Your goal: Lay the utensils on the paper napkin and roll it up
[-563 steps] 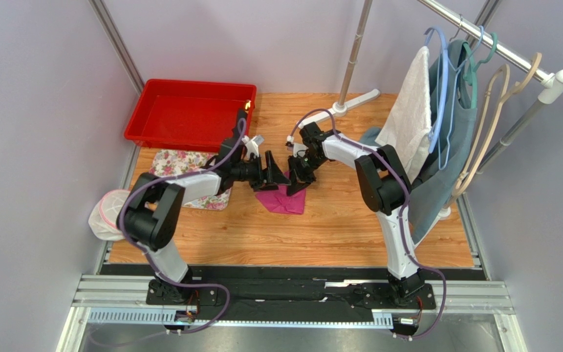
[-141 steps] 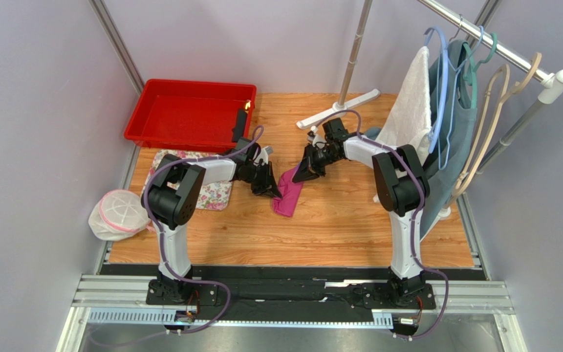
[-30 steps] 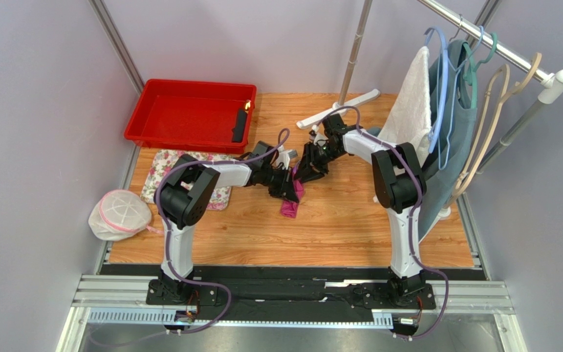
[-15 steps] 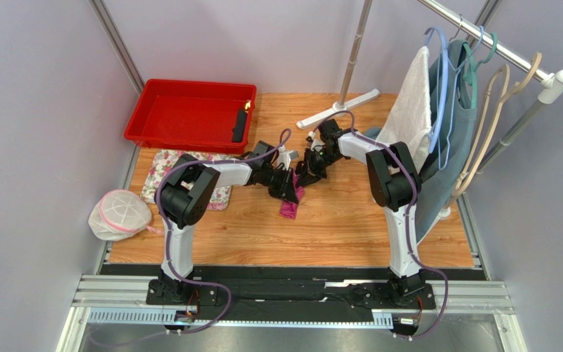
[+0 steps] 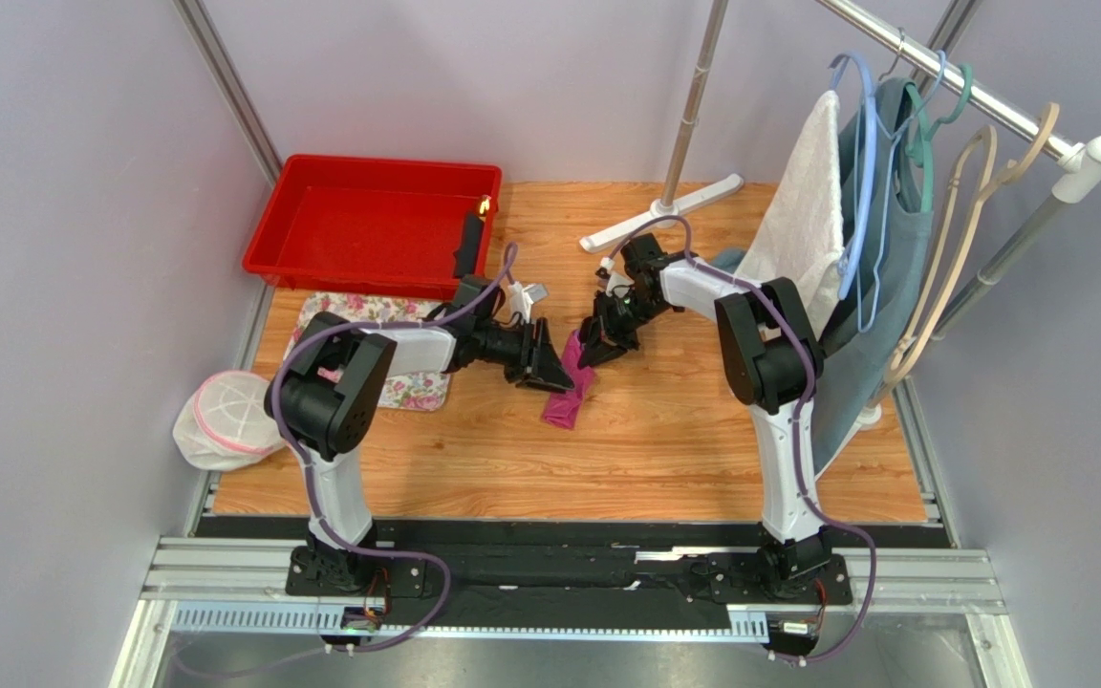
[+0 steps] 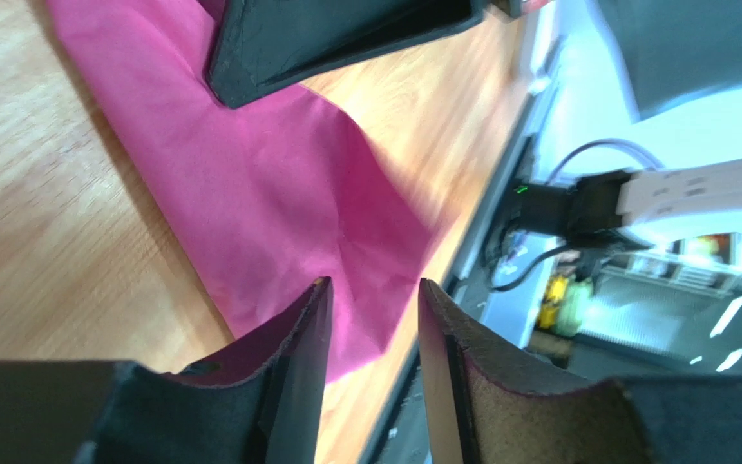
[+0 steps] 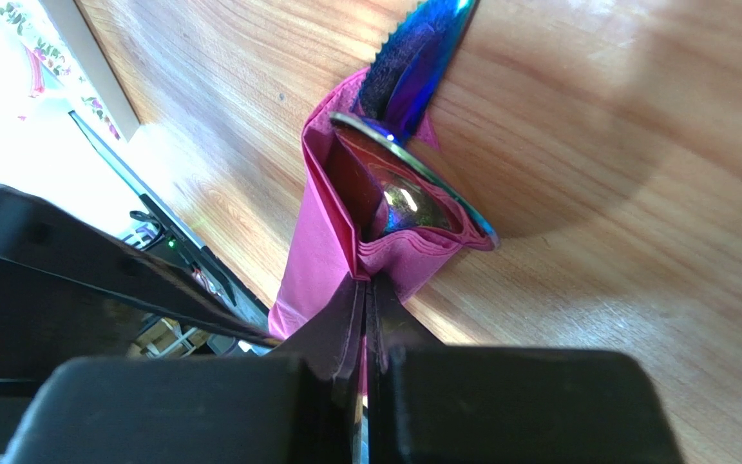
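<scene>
The magenta paper napkin [image 5: 567, 397] lies folded into a narrow bundle on the wooden table. In the right wrist view the napkin [image 7: 326, 242] wraps the utensils: an iridescent spoon bowl [image 7: 404, 198] and a serrated knife tip [image 7: 418, 53] stick out of its far end. My right gripper [image 5: 594, 349] [image 7: 367, 282] is shut on the napkin's folded edge. My left gripper [image 5: 554, 370] [image 6: 372, 282] is open, its jaws a finger's width apart over the napkin's near end [image 6: 278, 193], holding nothing.
A red tray [image 5: 370, 222] stands at the back left. A flower-print cloth [image 5: 370, 318] lies under my left arm, a white mesh bag [image 5: 233, 419] at the left edge. A clothes rack [image 5: 930, 158] with hangers and garments fills the right side; its white foot [image 5: 664, 211] is behind my right gripper.
My left gripper has pulled back to the left off the napkin and now stands open. My right gripper stays shut on the napkin's top end. The bundle has barely moved.
</scene>
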You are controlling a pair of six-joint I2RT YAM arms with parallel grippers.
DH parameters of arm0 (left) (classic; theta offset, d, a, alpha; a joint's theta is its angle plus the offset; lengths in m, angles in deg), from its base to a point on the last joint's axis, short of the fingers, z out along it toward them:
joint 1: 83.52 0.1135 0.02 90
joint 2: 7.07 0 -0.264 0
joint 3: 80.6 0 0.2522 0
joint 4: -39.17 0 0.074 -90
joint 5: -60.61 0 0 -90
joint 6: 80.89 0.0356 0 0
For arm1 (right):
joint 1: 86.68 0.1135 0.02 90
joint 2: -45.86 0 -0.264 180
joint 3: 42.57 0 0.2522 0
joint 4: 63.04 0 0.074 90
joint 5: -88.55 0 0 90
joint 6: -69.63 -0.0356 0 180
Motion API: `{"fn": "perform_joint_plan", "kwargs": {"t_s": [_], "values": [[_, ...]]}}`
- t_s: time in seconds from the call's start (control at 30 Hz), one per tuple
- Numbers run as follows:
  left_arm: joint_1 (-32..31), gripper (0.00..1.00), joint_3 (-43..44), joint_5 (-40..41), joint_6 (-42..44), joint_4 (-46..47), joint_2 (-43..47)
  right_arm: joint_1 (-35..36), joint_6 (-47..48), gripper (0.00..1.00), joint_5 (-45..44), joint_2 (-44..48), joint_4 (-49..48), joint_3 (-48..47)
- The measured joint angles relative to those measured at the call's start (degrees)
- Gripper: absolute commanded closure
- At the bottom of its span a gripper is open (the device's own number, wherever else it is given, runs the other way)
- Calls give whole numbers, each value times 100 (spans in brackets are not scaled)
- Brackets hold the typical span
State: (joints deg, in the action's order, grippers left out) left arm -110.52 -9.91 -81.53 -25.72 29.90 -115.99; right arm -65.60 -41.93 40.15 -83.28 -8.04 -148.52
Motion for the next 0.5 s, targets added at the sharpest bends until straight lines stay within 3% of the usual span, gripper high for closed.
{"fn": "perform_joint_plan", "kwargs": {"t_s": [0.2, 0.5], "values": [[186, 61, -319, -225, -678, 697, 160, 0, -2, 100, 33, 2, -44, 35], [74, 80, -385, -192, -970, 800, 76, 0, -9, 100, 120, 15, -146, 118]]}}
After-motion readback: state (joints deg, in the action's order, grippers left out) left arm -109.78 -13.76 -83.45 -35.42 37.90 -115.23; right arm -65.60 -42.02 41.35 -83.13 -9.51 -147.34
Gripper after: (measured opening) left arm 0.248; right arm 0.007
